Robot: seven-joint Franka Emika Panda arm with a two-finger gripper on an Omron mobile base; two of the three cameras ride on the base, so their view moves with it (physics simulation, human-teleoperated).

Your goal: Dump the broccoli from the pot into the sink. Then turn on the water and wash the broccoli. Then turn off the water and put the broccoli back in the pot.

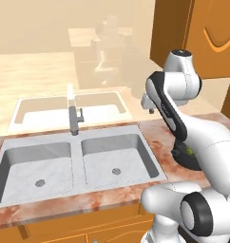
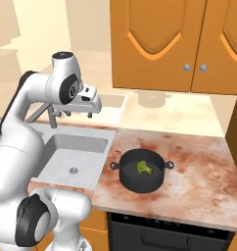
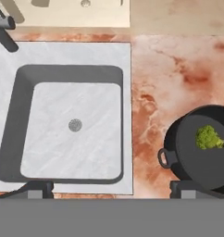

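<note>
End effector point(image 2: 79, 114) above sink point(image 2: 57, 164), pot point(image 2: 142, 171) alongside.

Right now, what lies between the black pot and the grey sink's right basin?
Only bare marbled countertop separates the squat black pot from the grey metal sink, seen in the hand view.

Looking straight down, we see 1 sink point(image 3: 125, 115) basin with a round drain point(image 3: 75, 125), the faucet point(image 3: 3, 30) at upper left, and the pot point(image 3: 202, 152) on the counter point(image 3: 178, 69) holding the broccoli point(image 3: 208, 137).
</note>
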